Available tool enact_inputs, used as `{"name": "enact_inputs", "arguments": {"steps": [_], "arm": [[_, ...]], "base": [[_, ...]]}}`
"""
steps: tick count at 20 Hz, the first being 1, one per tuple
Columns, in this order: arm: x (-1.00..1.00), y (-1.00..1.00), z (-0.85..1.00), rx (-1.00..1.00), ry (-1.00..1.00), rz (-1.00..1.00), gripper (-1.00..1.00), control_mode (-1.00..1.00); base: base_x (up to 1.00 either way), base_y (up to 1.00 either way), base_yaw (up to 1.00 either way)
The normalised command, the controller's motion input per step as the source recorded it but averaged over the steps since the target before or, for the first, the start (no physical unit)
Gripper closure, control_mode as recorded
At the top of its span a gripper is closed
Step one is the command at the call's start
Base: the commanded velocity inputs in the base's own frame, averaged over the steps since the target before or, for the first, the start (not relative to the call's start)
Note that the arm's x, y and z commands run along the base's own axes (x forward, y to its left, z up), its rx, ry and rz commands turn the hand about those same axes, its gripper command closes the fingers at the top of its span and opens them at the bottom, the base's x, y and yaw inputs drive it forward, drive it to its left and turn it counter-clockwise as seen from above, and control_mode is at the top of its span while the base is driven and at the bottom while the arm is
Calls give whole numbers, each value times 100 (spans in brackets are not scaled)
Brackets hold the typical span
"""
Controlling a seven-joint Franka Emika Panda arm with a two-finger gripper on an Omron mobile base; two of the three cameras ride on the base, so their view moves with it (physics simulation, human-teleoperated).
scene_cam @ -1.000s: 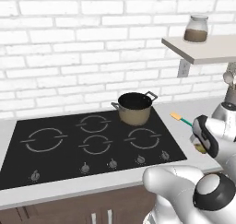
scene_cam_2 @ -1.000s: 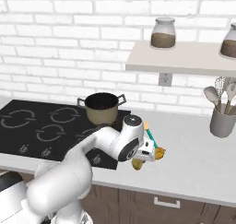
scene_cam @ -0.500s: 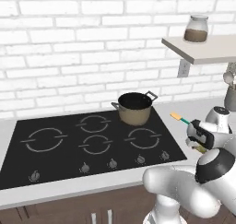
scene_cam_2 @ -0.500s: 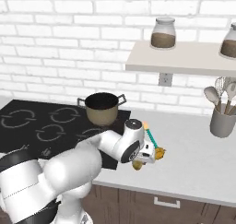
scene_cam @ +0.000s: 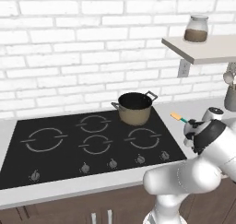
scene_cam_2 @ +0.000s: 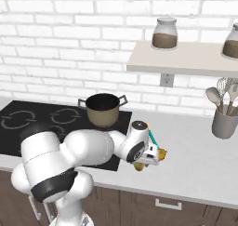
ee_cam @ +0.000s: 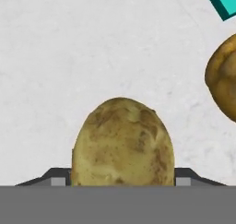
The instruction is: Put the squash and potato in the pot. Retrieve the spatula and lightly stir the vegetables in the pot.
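Your gripper (ee_cam: 120, 184) had the potato (ee_cam: 122, 142) snug between its fingers, right of the pot (scene_cam_2: 103, 109). Next you needed to lift it.

The potato (ee_cam: 123, 142) is between the claw's (ee_cam: 123, 181) finger tips.

kitchen — black cooktop (scene_cam: 92, 144), brick wall (scene_cam: 69, 57), jar shelf (scene_cam_2: 186, 62)

pot (scene_cam: 135, 109): we are seeing it sitting on the cooktop (scene_cam: 55, 149), back right.
potato (ee_cam: 123, 142): lying on the counter (scene_cam_2: 200, 150), right of the cooktop.
spatula (scene_cam: 178, 118): lying behind the potato.
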Motion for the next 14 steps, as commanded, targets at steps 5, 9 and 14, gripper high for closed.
{"name": "enact_inputs", "arguments": {"steps": [5,9,14], "arm": [[2,-4,-8,0,0,0,100,-100],[-14,28,8,10,5,7,100,-100],[-22,83,47,0,3,13,100,-100]], "base": [[0,0,0],[0,0,0],[0,0,0]]}}
